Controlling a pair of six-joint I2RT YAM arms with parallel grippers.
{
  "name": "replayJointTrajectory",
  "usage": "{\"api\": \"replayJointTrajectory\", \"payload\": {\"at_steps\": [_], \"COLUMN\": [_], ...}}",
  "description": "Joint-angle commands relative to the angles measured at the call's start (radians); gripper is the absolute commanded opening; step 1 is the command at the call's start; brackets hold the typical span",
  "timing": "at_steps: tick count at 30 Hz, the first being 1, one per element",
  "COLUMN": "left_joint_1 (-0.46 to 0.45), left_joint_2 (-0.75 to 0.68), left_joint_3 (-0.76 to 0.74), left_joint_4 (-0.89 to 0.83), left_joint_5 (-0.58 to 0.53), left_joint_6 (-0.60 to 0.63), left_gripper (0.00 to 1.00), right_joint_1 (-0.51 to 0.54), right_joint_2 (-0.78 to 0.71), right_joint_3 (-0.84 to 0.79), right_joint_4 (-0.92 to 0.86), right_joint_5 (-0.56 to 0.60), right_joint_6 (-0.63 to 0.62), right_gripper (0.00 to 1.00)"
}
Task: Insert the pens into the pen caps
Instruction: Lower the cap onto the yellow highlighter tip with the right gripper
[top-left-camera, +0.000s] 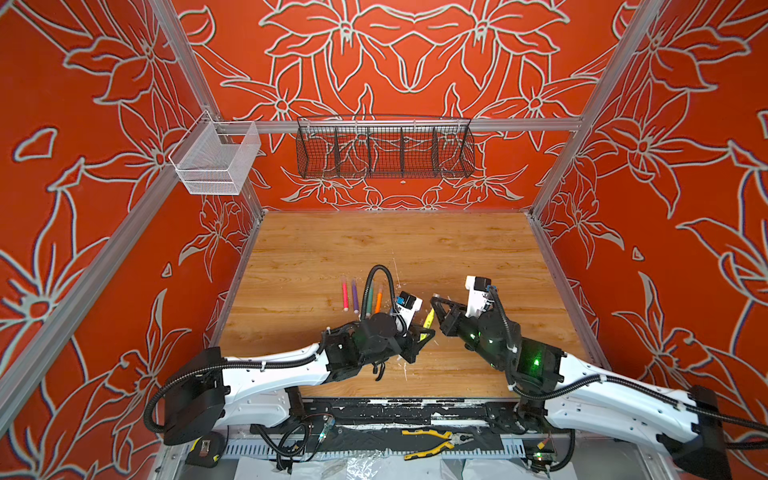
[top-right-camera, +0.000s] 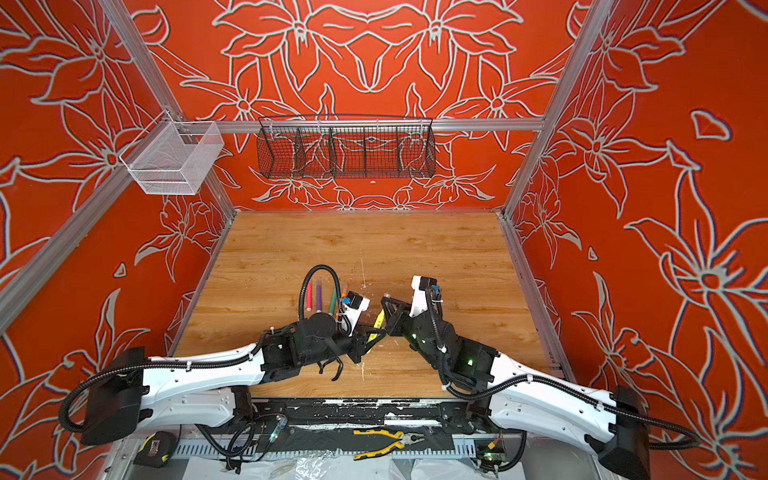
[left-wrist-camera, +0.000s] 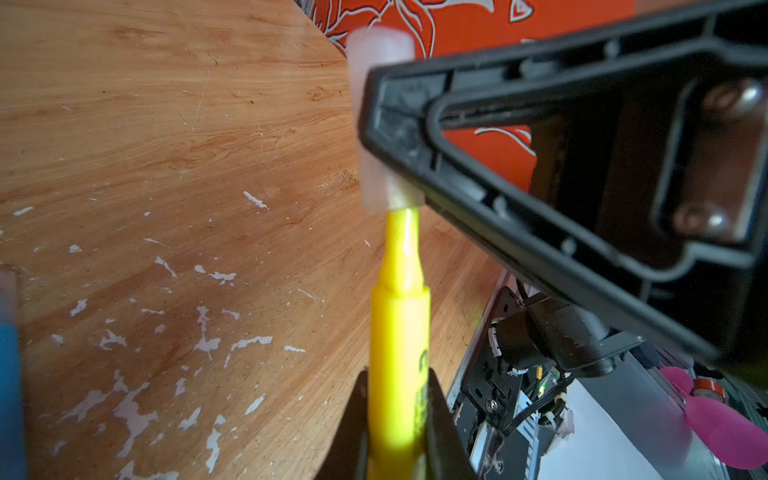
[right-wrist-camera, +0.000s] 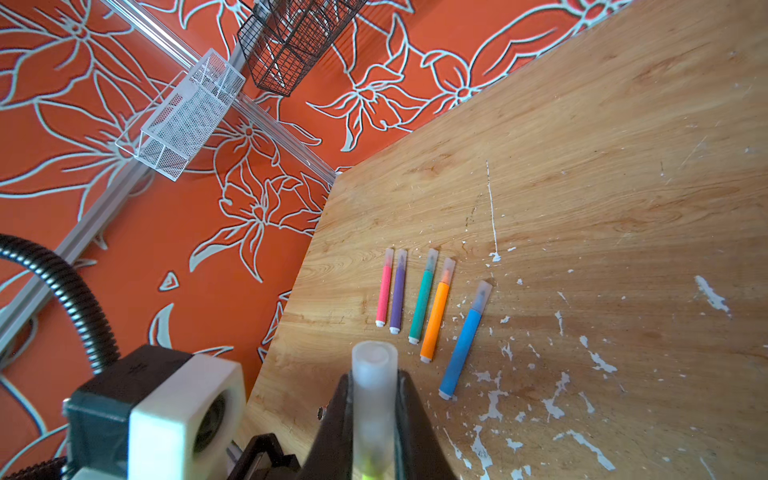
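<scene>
Colours: yellow pen (left-wrist-camera: 399, 332), pink pen (right-wrist-camera: 384, 291), purple pen (right-wrist-camera: 397, 295), teal pen (right-wrist-camera: 422, 303), orange pen (right-wrist-camera: 436, 320), blue pen (right-wrist-camera: 463, 349); cap (right-wrist-camera: 374, 399) frosted clear; table (right-wrist-camera: 582, 145) tan wood-grain, white flecks; walls (top-left-camera: 83, 208) orange-red, pale flower outlines.

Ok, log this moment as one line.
left claw: shut on yellow pen | right claw: shut on clear cap | tip at cap mouth | five capped pens on table

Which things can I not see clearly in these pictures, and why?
Left wrist view: how deep the yellow pen sits in the cap; blurred, half covered by the right arm's jaws.
Left wrist view: blue pen, cut by the edge, blurred.
In both top views: blue pen hidden behind the left arm.
</scene>
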Motion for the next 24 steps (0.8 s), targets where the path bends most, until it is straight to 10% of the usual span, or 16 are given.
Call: {"api": "replayJointTrajectory", "payload": {"at_steps": [1,14,24], "left_joint_1": [-0.006,0.016,0.061], "left_joint_2": [0.006,0.019,-0.082], "left_joint_3": [0.044,0.111,0.096], "left_joint_4": [0.049,-0.011,-0.029], "left_joint_5": [-0.062,-0.260,-0.160], "left_joint_6": [0.057,0.150,0.141], "left_gripper": [0.00,0.00,0.00], "right_joint_1": [0.005,0.017,0.018], "right_joint_2": [0.018,0.083,0.077], "right_joint_3": [-0.023,-0.014,-0.050], "right_joint_4": [0.035,0.065,0.083], "right_joint_5": [-0.109,-0.181,-0.107], "right_joint_6": [0.066,0.085,0.057], "right_gripper": [0.08,0.07,0.07]}}
